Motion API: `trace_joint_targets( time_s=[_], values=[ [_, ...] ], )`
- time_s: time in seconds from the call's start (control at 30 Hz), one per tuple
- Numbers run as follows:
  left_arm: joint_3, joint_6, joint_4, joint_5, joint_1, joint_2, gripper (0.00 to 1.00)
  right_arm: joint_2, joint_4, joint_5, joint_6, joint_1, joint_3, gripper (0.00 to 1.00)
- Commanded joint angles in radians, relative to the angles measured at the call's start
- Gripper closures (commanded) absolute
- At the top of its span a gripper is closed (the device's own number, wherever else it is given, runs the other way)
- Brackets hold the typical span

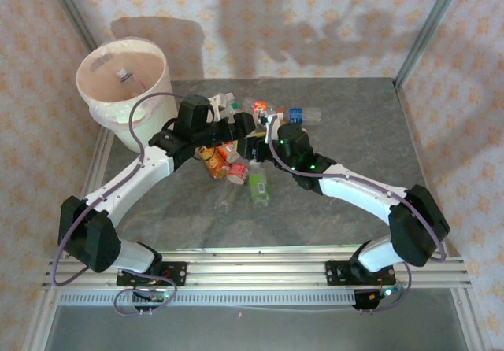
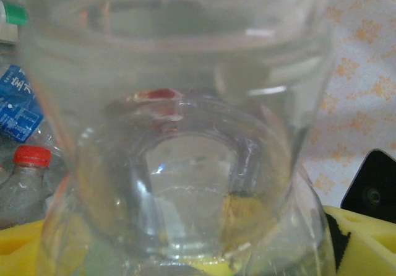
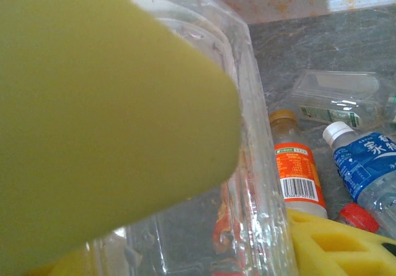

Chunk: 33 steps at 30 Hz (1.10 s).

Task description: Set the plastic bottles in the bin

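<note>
Bin [image 1: 118, 119]: far-left corner of table [image 1: 378, 131]; plastic bottles [image 1: 236, 162] heaped mid-table, toward the far edge; right gripper [image 3: 260, 189] clamped on a clear bottle [image 3: 253, 121]; left gripper [image 2: 192, 248] straddles a transparent bottle [image 2: 185, 133], pads either side; whether it grips cannot be told.

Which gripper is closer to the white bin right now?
Left. The left gripper is over the middle of the bottle pile, well to the right of the white bin. The right gripper, clamped on a clear bottle, is slightly farther off.
</note>
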State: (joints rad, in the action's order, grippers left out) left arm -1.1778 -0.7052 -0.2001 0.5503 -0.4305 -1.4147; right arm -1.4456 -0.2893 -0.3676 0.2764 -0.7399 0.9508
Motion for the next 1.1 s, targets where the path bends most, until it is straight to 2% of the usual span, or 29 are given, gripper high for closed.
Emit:
trace_joint_targets(
  time_s=[0.0,0.1,0.37,0.53,0.73,0.87,1.07],
  values=[
    [-0.027,-0.002,0.03,0.016,0.0,-0.008,0.17,0.005,-0.072,-0.018,0.003,-0.007,0.022,0.52],
    [-0.018,-0.014,0.052,0.003,0.0,-0.001,0.31,0.016,-0.083,-0.028,0.002,-0.009,0.013,0.52],
    [0.004,-0.034,0.083,-0.048,0.0,0.026,0.42,0.03,-0.051,-0.058,-0.031,-0.009,0.018,0.45],
    [0.004,-0.042,0.08,-0.08,0.0,0.039,0.45,0.034,-0.037,-0.066,-0.037,-0.009,0.027,0.32],
    [-0.015,-0.027,-0.002,-0.177,0.001,0.052,0.48,0.079,0.03,-0.04,-0.075,-0.009,0.019,0.1],
    [-0.047,0.015,-0.07,-0.232,-0.001,0.062,0.46,0.166,0.08,0.046,-0.116,-0.009,-0.02,0.01],
    [-0.115,0.077,-0.154,-0.31,0.004,0.073,0.47,0.294,0.045,0.3,-0.144,-0.009,-0.128,0.01]
  ],
)
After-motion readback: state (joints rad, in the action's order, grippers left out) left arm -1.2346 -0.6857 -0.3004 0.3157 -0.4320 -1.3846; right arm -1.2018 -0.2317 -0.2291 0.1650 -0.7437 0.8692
